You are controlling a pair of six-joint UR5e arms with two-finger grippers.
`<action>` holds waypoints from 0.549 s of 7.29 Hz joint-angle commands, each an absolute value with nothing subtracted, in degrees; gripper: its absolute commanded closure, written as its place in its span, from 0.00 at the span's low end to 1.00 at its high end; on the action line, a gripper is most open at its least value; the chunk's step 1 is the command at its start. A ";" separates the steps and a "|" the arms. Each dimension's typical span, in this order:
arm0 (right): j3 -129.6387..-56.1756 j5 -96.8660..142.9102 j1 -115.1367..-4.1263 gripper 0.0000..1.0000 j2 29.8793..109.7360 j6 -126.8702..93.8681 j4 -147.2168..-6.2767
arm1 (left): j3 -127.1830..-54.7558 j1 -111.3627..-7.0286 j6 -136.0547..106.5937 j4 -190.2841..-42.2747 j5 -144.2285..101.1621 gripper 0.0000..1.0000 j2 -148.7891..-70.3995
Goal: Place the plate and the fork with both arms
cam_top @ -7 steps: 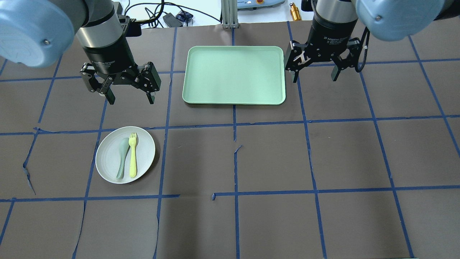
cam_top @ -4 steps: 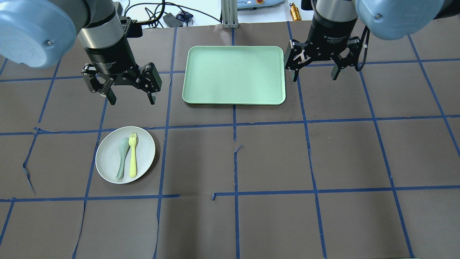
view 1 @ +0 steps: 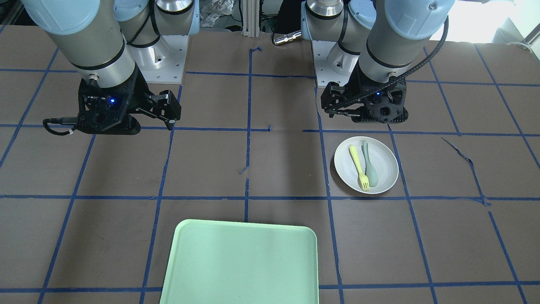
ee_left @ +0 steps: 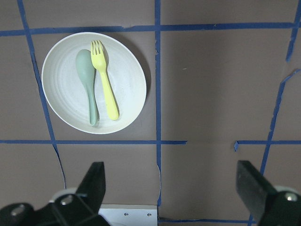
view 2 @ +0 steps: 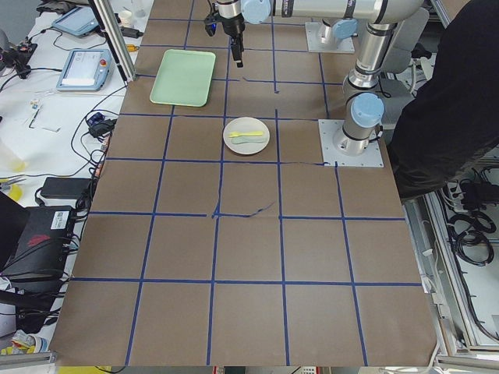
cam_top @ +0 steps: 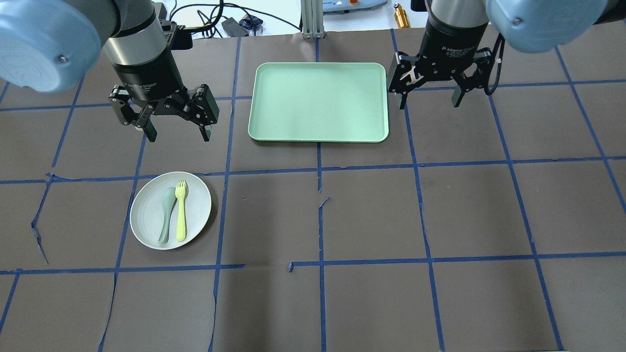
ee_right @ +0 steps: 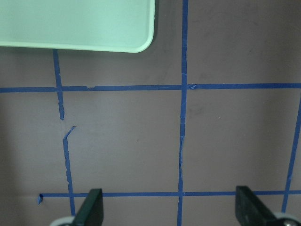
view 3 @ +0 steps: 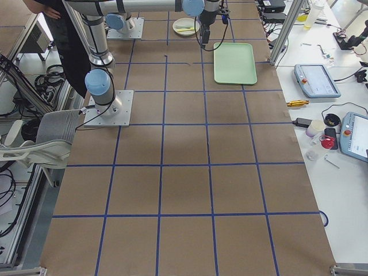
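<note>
The off-white plate (cam_top: 146, 217) lies on the table's left half, on the right in the front-facing view (view 1: 386, 164) and on the left in the left wrist view (ee_left: 61, 89). The pale yellow fork (cam_top: 181, 215) lies on it, tines toward the far side, beside a grey-green spoon (cam_top: 166, 215); both show in the left wrist view, fork (ee_left: 106, 89) and spoon (ee_left: 87, 84). My left gripper (cam_top: 179, 138) is open and empty, hovering beyond the plate's far edge. My right gripper (cam_top: 430, 104) is open and empty, just right of the tray, high above bare table (ee_right: 171, 207).
A mint-green rectangular tray (cam_top: 318, 102) lies at the far middle, between the two grippers, with nothing on it. The table is covered in brown paper with blue tape lines. Cables and equipment sit beyond the far edge.
My right gripper has barely moved. The left gripper, plate, fork and spoon have barely moved.
</note>
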State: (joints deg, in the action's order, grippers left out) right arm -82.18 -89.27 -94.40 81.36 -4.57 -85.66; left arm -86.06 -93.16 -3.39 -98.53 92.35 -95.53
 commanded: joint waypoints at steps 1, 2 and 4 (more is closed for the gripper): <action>-82.26 -90.95 -94.39 0.00 81.39 -4.48 -85.61 | -85.87 -93.16 -3.25 -98.53 92.20 0.00 -95.28; -82.35 -90.97 -94.39 0.00 81.39 -4.48 -85.52 | -86.30 -93.16 -3.25 -98.53 92.20 0.00 -95.19; -82.35 -90.88 -94.39 0.00 81.21 -4.40 -85.52 | -87.36 -91.07 -1.77 -98.35 92.28 0.00 -95.10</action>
State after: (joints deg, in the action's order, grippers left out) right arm -82.33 -90.88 -94.39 81.35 -4.47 -85.53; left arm -86.75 -92.41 -2.59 -98.48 92.22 -95.15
